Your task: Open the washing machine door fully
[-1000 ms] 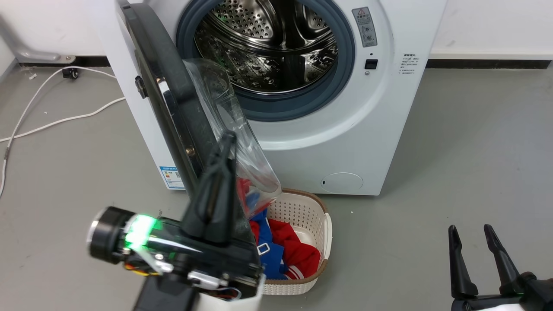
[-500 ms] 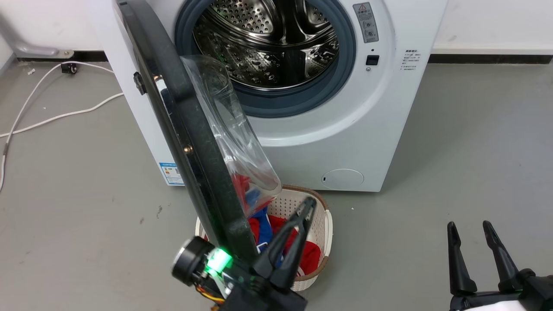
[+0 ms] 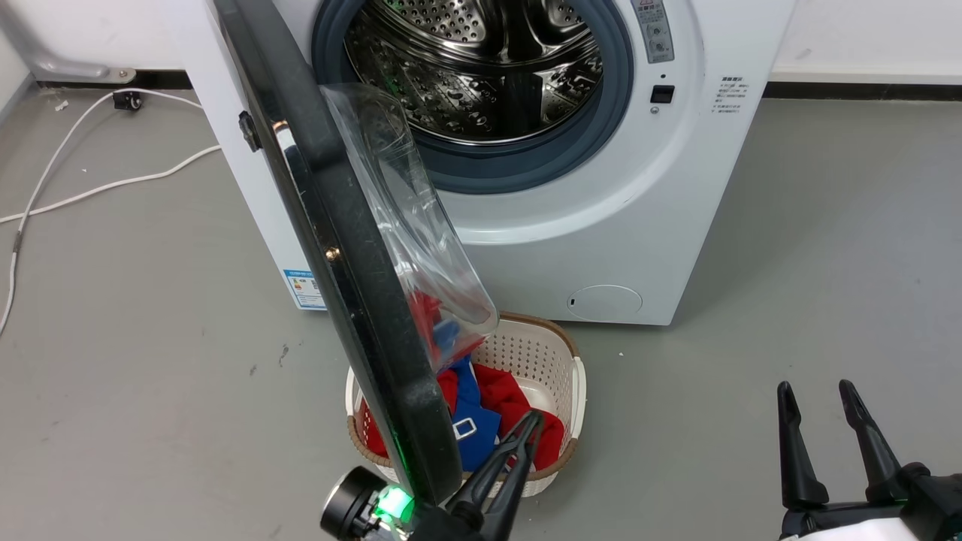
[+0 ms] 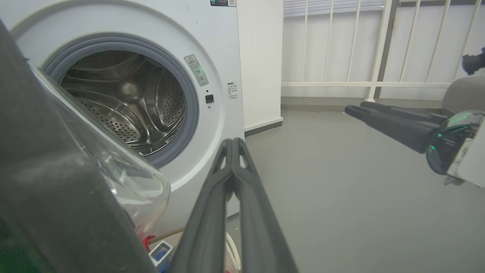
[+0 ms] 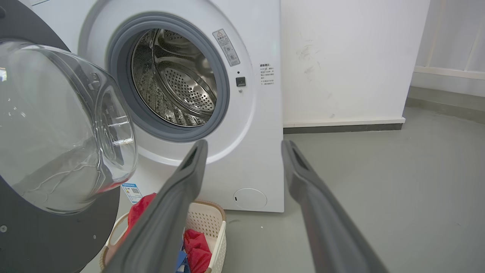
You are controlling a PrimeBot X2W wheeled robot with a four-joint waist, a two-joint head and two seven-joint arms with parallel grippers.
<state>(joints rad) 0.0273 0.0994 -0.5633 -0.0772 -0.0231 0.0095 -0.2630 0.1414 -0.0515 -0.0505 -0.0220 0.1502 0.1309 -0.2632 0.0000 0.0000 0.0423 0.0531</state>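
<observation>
– Looking at the washing machine (image 3: 586, 218), where is the washing machine door (image 3: 353, 248)?
– It hangs on the left side of the round hole. It sticks out from the front, and the head view sees it edge on. Its clear glass bowl (image 3: 406, 218) bulges toward the shiny drum (image 3: 488, 68).
– What is around the drum?
– A grey rubber ring (image 3: 526, 169).
– What sits under the door?
– A white basket (image 3: 541, 353) stands on the grey floor (image 3: 789, 248), just in front of the machine. Red and blue clothes (image 3: 481, 421) lie in it.
– Where is the left gripper (image 3: 532, 422)?
– It is low down, just beside the door's bottom edge, above the basket. Its two fingers are pressed together with nothing held. I cannot tell if its body touches the door.
– And the right gripper (image 3: 817, 391)?
– It is well apart from the door, at the lower right. Its fingers are spread wide, and only floor shows between them.
</observation>
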